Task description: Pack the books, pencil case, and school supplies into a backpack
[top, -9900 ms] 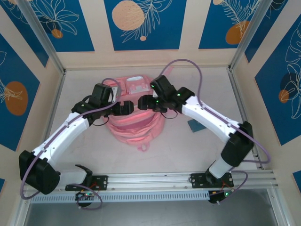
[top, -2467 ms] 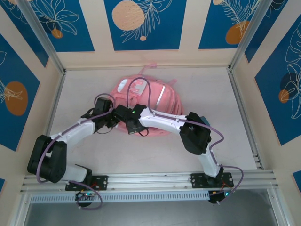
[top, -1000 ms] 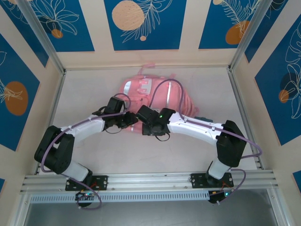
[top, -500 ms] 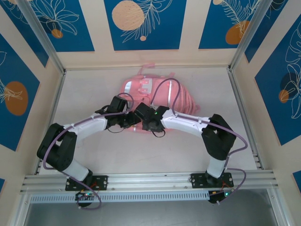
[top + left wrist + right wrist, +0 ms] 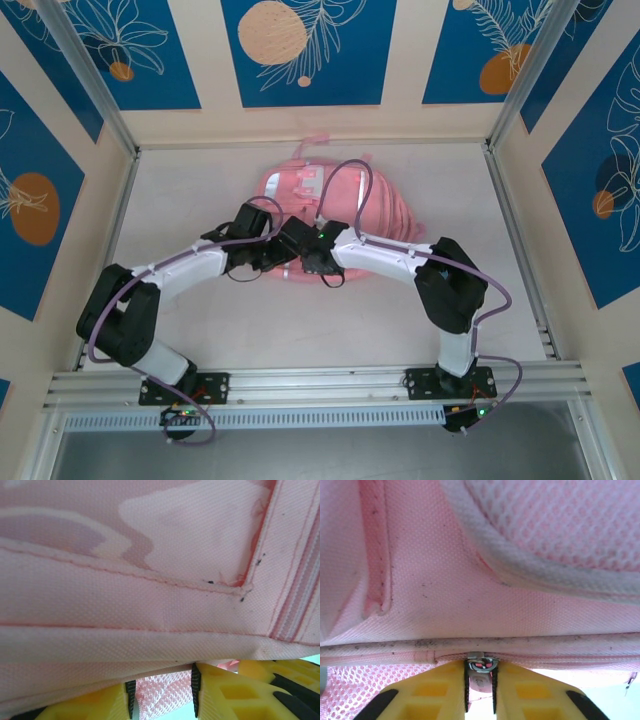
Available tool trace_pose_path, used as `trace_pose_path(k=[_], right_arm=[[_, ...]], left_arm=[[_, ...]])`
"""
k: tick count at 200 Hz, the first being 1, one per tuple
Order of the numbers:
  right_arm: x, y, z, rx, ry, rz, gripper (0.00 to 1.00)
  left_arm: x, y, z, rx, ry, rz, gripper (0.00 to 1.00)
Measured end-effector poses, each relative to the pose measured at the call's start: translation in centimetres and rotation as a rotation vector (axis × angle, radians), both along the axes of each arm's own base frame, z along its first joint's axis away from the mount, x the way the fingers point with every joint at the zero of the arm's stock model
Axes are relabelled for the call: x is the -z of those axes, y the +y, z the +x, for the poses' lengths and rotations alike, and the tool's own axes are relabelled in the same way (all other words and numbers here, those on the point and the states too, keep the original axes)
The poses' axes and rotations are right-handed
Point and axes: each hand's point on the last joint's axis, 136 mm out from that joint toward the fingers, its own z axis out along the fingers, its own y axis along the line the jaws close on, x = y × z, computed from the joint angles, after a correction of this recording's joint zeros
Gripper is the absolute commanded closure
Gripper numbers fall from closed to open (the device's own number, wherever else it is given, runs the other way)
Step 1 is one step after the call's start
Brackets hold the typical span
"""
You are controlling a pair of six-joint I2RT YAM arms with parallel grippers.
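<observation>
1. Where our two arms bend inward from the near edge of the table (image 5: 190, 300), we find the left gripper (image 5: 271, 256) and the right gripper (image 5: 298, 244) just beside each other, both at the near-left edge of the backpack (image 5: 360, 205).
2. Through the right wrist camera, we see that gripper's yellow fingers (image 5: 435, 690) pressed almost together, pinching a small metal zip pull (image 5: 480, 664) under a pink fabric seam.
3. Through the left wrist camera, the yellow fingers (image 5: 230, 695) stand partly spread with pink mesh (image 5: 160, 700) in the gap. We cannot tell whether they grip it.
4. Farther back, we see the backpack lying on the table toward the back middle, a white patch (image 5: 305, 184) facing up.
</observation>
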Motion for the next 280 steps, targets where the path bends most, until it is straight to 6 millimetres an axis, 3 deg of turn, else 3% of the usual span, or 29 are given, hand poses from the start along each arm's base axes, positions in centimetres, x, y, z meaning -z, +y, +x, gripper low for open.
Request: trace_pose_path(k=[19, 50, 64, 99, 148, 195, 246, 280], right_arm=[[-0.2, -0.1, 0.0, -0.014, 0.002, -0.013, 0.83], [-0.3, -0.2, -0.1, -0.052, 0.008, -0.035, 0.69], [-0.3, -0.1, 0.0, -0.080, 0.012, -0.043, 0.67], [-0.2, 0.4, -0.1, -0.153, 0.026, -0.041, 0.72], [0.5, 0.6, -0.3, -0.210, 0.035, -0.050, 0.69], [1.1, 0.6, -0.8, -0.245, 0.029, -0.073, 0.77], [0.9, 0.4, -0.4, -0.234, 0.002, -0.091, 0.70], [0.8, 0.2, -0.1, -0.242, -0.012, -0.112, 0.84]], left_arm=[[-0.1, 0.2, 0.1, -0.001, -0.003, 0.013, 0.64], [-0.3, 0.3, 0.2, 0.002, -0.007, 0.028, 0.62], [-0.3, 0.4, 0.3, -0.002, -0.010, 0.035, 0.61], [-0.2, 0.6, 0.4, -0.006, -0.015, 0.044, 0.60], [-0.2, 0.7, 0.5, -0.012, -0.020, 0.052, 0.59], [-0.2, 0.7, 0.5, -0.011, -0.019, 0.054, 0.59], [-0.3, 0.7, 0.5, -0.011, -0.019, 0.055, 0.59], [-0.2, 0.9, 0.5, -0.015, -0.019, 0.061, 0.59]])
